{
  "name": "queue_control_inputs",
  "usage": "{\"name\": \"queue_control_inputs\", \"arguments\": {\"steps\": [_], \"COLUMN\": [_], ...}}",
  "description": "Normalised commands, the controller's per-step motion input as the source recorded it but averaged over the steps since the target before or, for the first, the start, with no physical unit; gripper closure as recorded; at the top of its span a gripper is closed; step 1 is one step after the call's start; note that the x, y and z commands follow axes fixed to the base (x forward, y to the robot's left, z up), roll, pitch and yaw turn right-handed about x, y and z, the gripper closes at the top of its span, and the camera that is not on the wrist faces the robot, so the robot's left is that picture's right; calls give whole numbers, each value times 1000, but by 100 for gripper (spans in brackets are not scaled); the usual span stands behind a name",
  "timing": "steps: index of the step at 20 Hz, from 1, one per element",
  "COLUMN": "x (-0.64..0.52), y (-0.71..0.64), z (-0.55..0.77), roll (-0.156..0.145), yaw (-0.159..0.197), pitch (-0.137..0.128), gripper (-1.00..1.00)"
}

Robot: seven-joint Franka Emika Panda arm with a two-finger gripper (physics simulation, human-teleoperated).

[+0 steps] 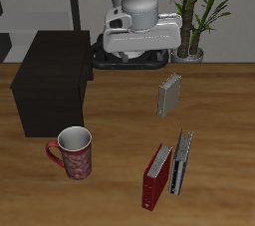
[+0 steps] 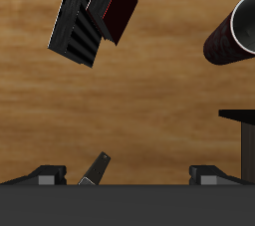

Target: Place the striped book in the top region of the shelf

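Striped book: upright near table's front edge, just beside, perhaps touching, dark red book; ungrasped.
Shelf: black, flat top bare.
Gripper: high at table's back, holding nothing; jaws seemingly parted.
Grey book: between gripper and target.
Mug: before shelf.
Risks: pinching red volume alongside; toppling the pair; clipping grey book on approach.

Table layout, exterior view.
Shelf upper left; mug below it; striped book beside red book lower right; grey book centre right.
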Motion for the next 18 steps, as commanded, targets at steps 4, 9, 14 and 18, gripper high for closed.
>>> {"name": "queue_control_inputs", "arguments": {"steps": [4, 9, 14, 18], "x": [261, 189, 344, 354], "y": [141, 151, 419, 299], "z": [67, 28, 12, -9], "roll": [-29, -15, -10, 14], "yaw": [-6, 5, 23, 50], "pitch": [-13, -6, -15, -26], "gripper": [-100, -100, -100, -100]}}
